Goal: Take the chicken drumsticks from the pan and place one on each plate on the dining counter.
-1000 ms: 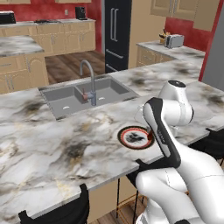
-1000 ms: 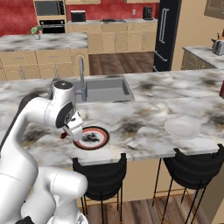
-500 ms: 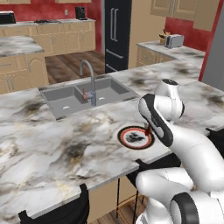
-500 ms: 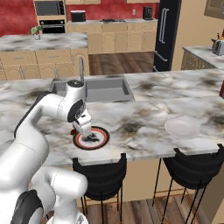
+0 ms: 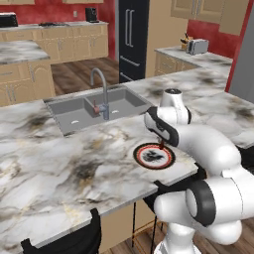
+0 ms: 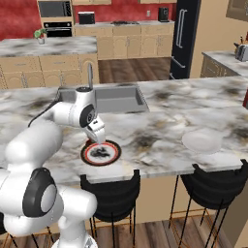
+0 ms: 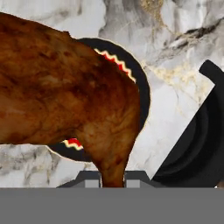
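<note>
Your dining counter [image 5: 59,163] lies under the fingers, with the patterned plate [image 6: 100,153] directly beneath them (white plate [image 6: 202,141] well apart). The gripper [image 7: 113,180] is clamped on the dark drumstick [image 7: 65,92], above that plate.

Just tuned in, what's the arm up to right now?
The gripper is shut on the dark reddish-brown drumstick and holds it just over the patterned plate on the dining counter. The drumstick is not yet released. The plain white plate lies further along the counter with nothing on it. The sink is behind the patterned plate.
</note>
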Robot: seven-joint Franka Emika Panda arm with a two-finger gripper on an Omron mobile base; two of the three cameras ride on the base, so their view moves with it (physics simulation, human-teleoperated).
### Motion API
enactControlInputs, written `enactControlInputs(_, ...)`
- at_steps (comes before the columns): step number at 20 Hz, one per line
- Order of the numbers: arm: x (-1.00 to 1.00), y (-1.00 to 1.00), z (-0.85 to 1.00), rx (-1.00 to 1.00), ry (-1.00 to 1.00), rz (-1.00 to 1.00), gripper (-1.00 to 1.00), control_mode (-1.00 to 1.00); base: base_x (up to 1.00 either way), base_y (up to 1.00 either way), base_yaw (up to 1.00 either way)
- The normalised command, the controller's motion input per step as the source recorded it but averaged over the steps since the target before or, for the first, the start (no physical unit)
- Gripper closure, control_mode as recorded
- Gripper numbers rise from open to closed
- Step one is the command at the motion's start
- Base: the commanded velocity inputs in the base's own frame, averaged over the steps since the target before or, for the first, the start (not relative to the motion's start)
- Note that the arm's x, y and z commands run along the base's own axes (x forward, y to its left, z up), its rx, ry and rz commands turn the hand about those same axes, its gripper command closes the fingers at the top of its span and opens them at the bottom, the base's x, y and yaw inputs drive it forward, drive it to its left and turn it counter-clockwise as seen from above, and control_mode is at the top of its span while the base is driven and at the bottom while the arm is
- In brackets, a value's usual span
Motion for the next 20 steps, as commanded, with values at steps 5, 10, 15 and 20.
enactControlInputs(5,0.37,0.00,-0.53,-0.12,0.00,0.00,1.00,-1.00,0.00,0.00,0.00)
enactControlInputs(10,0.35,0.00,-0.43,-0.03,0.03,0.00,1.00,-1.00,0.00,0.00,0.00)
enactControlInputs(15,0.25,0.00,-0.48,0.00,0.02,0.00,1.00,-1.00,0.00,0.00,0.00)
enactControlInputs(20,0.24,0.00,-0.43,0.00,0.01,0.00,1.00,-1.00,0.00,0.00,0.00)
